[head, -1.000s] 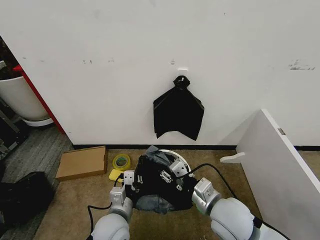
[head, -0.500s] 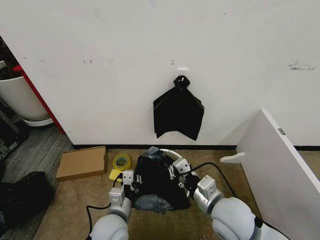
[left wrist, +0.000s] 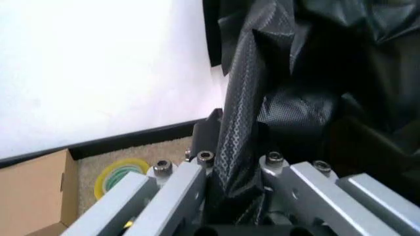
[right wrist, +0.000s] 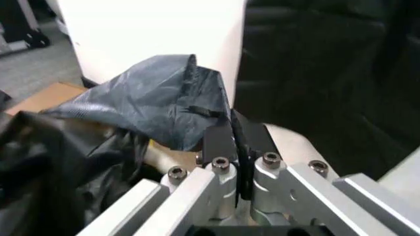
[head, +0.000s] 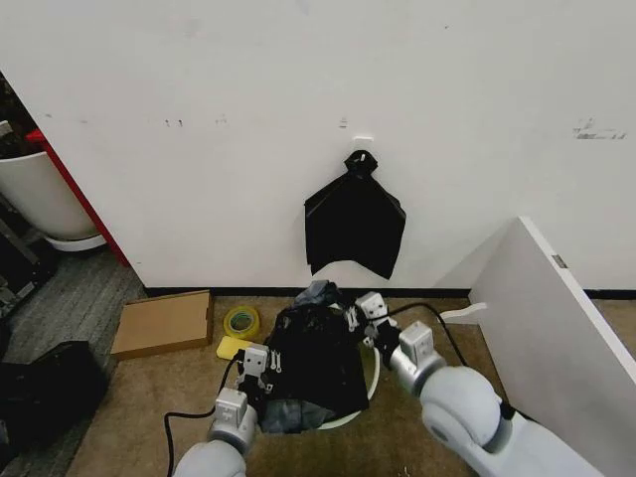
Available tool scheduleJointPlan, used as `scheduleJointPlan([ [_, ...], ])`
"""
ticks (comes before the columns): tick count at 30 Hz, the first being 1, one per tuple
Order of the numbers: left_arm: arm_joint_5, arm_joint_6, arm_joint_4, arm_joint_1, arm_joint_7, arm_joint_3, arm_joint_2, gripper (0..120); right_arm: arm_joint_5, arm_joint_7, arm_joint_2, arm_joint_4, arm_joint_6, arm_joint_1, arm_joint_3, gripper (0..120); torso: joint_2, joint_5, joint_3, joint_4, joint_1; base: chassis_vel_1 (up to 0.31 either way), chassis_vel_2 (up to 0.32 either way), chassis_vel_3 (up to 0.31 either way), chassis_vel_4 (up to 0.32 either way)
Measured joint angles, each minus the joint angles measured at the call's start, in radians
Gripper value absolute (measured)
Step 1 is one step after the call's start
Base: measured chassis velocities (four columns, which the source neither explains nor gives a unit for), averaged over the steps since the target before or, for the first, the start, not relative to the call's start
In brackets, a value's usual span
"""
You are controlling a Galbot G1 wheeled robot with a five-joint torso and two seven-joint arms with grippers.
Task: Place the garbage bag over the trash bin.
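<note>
Cardboard: flat brown cardboard box on the tan carpet, off at the bin's 9 o'clock, against the wall's black skirting.
Tape: yellow tape roll with a green core just right of the box, near the bin's 10 o'clock.
Left gripper: silver left gripper at the bag's 8 o'clock edge; fingers pinched together on a gathered fold of the bag, seen clearly from the left wrist.
Bag: loose, crinkly, glossy black plastic garbage bag stretched between both grippers, draped over the top of the bin and hiding most of it.
Bin: round cream-white plastic trash bin on the carpet under the bag; rim shows at 5 o'clock and a sliver at 3 o'clock.
Right gripper: silver right gripper at the bag's 1 o'clock edge; fingers clamped on a thin edge of bag film.
Wall bundle: flat kite-shaped black bundle hanging on the white wall, at 12 o'clock above the bin.
Panel: slanted white board at 3 o'clock.
</note>
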Motion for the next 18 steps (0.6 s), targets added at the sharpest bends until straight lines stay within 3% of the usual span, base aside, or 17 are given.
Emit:
scheduleJointPlan([
  [9,-0.008,-0.100,0.007,-0.007,0.046,-0.010,0.007,3,0.084,-0.006,-0.059,-0.055,-0.032,0.028,0.017,0,0.000,0.0001,0.000,-0.0003,0.000,0.000,0.000,0.000,0.000],
  [18,0.004,-0.107,0.008,0.003,0.070,-0.007,0.023,3,0.119,-0.027,-0.090,-0.066,-0.002,0.078,0.030,0,0.000,0.0000,0.000,-0.0002,0.000,0.000,0.000,0.000,0.000],
])
